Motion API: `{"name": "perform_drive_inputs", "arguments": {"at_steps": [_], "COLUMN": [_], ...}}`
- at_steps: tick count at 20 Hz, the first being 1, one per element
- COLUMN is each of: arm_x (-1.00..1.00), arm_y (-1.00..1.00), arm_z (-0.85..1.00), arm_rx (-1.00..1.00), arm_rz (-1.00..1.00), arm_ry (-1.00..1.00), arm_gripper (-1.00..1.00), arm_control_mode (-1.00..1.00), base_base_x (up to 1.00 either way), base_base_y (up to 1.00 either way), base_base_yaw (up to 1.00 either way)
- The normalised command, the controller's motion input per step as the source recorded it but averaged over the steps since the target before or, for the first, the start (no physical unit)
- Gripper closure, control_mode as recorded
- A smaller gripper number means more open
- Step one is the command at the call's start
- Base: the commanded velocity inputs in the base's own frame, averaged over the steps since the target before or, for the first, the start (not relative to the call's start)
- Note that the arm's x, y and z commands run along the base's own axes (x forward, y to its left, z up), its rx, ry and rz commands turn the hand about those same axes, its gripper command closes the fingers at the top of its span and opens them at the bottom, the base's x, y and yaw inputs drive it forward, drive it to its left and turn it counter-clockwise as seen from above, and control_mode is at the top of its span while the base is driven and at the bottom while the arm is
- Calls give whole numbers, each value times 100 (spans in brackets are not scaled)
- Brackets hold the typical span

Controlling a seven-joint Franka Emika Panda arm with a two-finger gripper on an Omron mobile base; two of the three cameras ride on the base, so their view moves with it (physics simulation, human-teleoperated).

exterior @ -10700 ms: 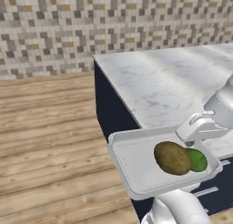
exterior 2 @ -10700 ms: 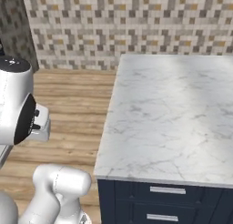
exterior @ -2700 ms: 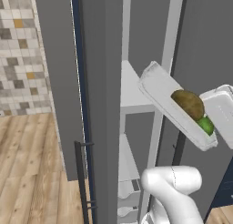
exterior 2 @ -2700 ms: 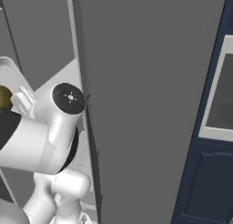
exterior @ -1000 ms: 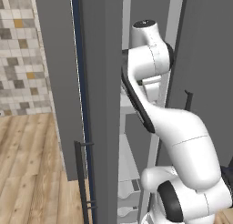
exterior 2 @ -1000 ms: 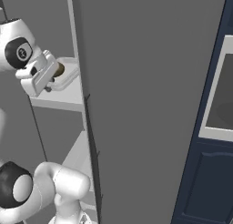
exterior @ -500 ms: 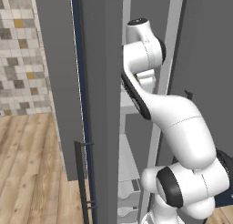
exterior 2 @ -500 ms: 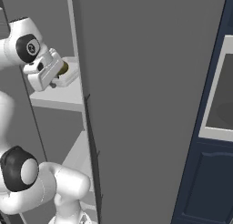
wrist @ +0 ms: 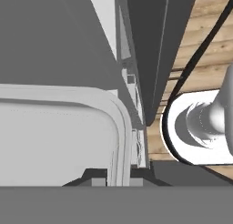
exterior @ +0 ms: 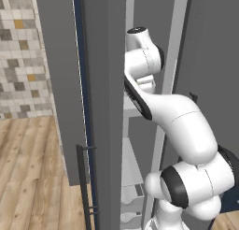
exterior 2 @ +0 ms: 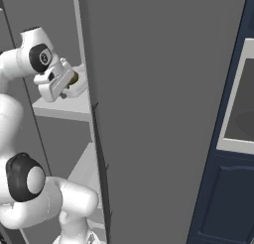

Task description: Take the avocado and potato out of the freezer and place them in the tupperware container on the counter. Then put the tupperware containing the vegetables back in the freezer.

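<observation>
Gripper [wrist: 119, 182] clamped on the tray [wrist: 59, 136] rim, inside the freezer [exterior 2: 163, 114].

The jaws are pinched nearly together on the wall of the translucent tray at one rounded corner, seen from the hand; the fingers [wrist: 98, 181] sit low at that corner, one either side of the rim. From the right, the gripper [exterior 2: 69, 87] holds the tray [exterior 2: 79, 84] over a pale shelf [exterior 2: 62, 110] in the freezer's narrow compartment; whether it rests on that shelf or hangs just above it is hard to say. A brown lump, probably the potato [exterior 2: 73, 78], shows in the tray just beside the hand. The arm [exterior: 163, 112] reaches up into the freezer [exterior: 105, 84], past its long dark handle [exterior: 84, 187].
</observation>
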Motion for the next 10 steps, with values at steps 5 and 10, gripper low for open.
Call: {"name": "perform_drive_inputs", "arguments": {"at_steps": [5,10], "arm_x": [38,36], "arm_y": [0,0], "arm_z": [-17,-14], "arm_rx": [0,4], "arm_rz": [1,10], "arm_ry": [0,0], "arm_gripper": [100,100], "arm_control_mode": [-100,-100], "base_base_x": [0,0], "base_base_y": [0,0], "base_base_yaw": [0,0]}}
